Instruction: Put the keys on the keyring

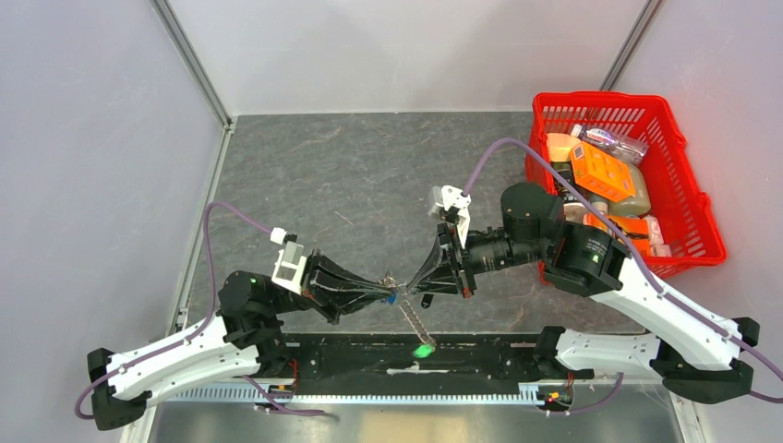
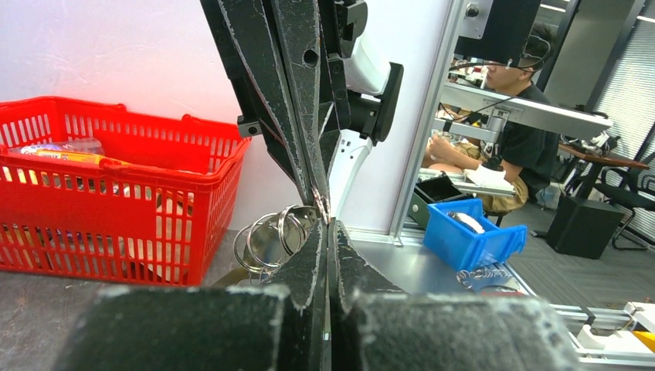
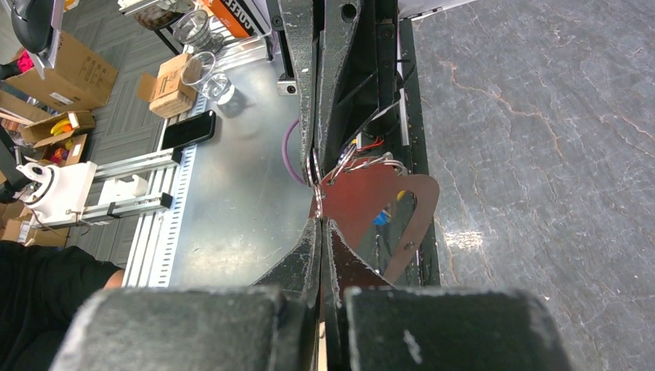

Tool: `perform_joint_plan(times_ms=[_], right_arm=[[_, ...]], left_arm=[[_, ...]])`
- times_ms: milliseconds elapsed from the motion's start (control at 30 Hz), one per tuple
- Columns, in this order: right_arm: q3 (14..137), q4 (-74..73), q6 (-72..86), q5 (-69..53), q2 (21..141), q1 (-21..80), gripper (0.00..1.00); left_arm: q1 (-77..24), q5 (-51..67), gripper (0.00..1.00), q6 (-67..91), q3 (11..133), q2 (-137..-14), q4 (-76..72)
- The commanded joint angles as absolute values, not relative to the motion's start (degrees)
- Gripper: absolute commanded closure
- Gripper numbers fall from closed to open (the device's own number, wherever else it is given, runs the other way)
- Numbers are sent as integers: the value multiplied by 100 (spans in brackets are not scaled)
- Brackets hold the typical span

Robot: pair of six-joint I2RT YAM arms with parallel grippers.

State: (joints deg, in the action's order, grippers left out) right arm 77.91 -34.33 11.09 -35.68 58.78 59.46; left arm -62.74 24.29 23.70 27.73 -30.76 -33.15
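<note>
At keyring (image 2: 270, 236), both end effectors (image 2: 327, 226) (image 3: 320, 222) closed

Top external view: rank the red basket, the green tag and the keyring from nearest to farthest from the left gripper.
1. keyring: at the tips of the left gripper, mid-table.
2. green tag: at the end of the chain, toward the near edge.
3. red basket: far right corner.
</note>
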Motion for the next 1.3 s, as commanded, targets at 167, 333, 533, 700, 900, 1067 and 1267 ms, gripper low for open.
perform_joint_plan(times_ms=[167,333,533,700,900,1067,1267], right_arm=[[8141,-3388,1337,-3476,5925,5924,100],[8360,-3546,1645,-3262,6095,5924,100],[8650,-3866,1790,-2782,6223,5931,100],[8737,-4057,1786,-2386,6228,5933,100],[8662,-4041,1742,-2289,6033,5933,100],[8660,-3986,1791,-2442,6007,5933,100],[8669,-3990,1858,-2425,6066,5949,100]], left_arm=[[-6284,2725,98,2090,3465,-3352,-2111],[-6281,2572,98,1953,3743,-3405,-1451],[-6278,2381,98,1794,4095,-3509,-521],[-6281,2322,98,1732,4227,-3551,-36],[-6278,2266,98,1723,4214,-3426,348],[-6277,2284,98,1776,4220,-3395,448],[-6282,2329,98,1851,4260,-3462,431]])
